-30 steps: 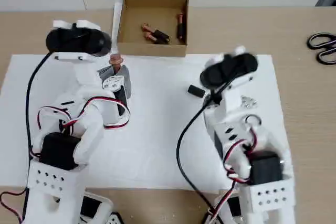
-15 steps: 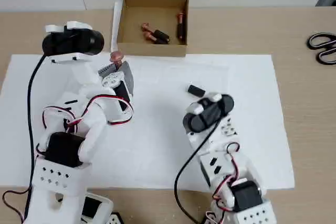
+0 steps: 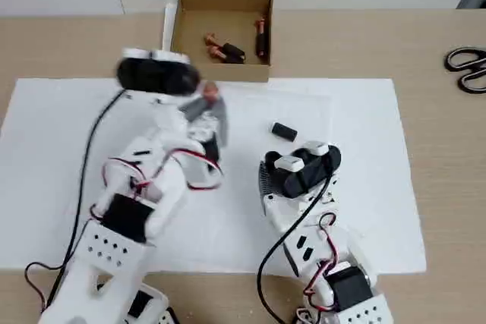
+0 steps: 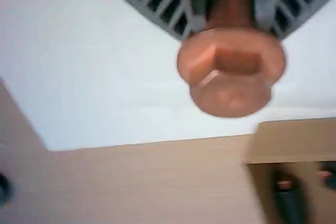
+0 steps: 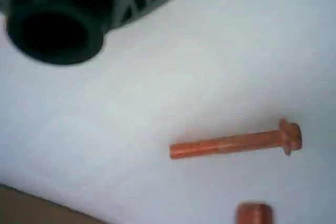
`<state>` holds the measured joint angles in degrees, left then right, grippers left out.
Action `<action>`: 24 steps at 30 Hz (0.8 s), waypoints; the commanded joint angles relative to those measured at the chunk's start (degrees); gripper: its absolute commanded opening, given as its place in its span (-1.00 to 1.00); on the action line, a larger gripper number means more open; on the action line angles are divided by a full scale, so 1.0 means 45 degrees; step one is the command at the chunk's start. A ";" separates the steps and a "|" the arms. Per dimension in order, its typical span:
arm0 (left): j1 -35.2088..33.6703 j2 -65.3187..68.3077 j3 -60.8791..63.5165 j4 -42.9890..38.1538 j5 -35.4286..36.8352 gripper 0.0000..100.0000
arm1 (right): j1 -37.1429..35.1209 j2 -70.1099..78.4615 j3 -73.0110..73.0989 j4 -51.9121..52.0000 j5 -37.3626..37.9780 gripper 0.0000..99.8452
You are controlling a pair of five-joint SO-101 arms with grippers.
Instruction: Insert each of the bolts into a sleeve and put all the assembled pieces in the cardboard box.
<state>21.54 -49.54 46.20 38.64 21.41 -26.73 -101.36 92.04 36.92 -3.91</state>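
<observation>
My left gripper (image 3: pixel 211 102) is shut on a copper bolt (image 3: pixel 209 91), held above the white paper just in front of the cardboard box (image 3: pixel 176 36). In the left wrist view the bolt's hex head (image 4: pixel 231 72) sticks out between the grey jaws. My right gripper (image 3: pixel 263 180) sits low over the paper's middle, with a black sleeve (image 5: pixel 52 30) held against its grey jaw. A second black sleeve (image 3: pixel 283 131) lies loose on the paper. A loose copper bolt (image 5: pixel 236 141) lies flat on the paper. Several assembled pieces (image 3: pixel 226 51) rest in the box.
White paper (image 3: pixel 61 149) covers the middle of the wooden table. Scissors (image 3: pixel 467 66) lie at the far right edge. The tip of another copper piece (image 5: pixel 253 213) shows at the edge of the right wrist view.
The left arm swung right with the bolt, from the box's left corner to in front of its middle. The right arm pulled back toward the table's front and folded down.
</observation>
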 commanded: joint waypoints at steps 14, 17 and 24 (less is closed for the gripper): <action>0.1289 -0.0391 0.0400 -0.0430 -0.0117 -0.99 | -0.1377 -0.0088 0.0840 -0.1280 -0.0313 -0.99; 0.1309 -0.0391 0.0811 -0.0781 -0.0117 -0.99 | -0.1592 -0.0088 0.0860 -0.1280 -0.0313 -0.99; 0.1915 -0.0391 0.1631 -0.1739 -0.0156 -0.99 | -0.1651 -0.0088 0.0860 -0.1280 -0.0332 -0.99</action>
<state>29.27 -49.63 53.67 32.84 21.32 -33.85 -101.36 95.82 32.44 -4.79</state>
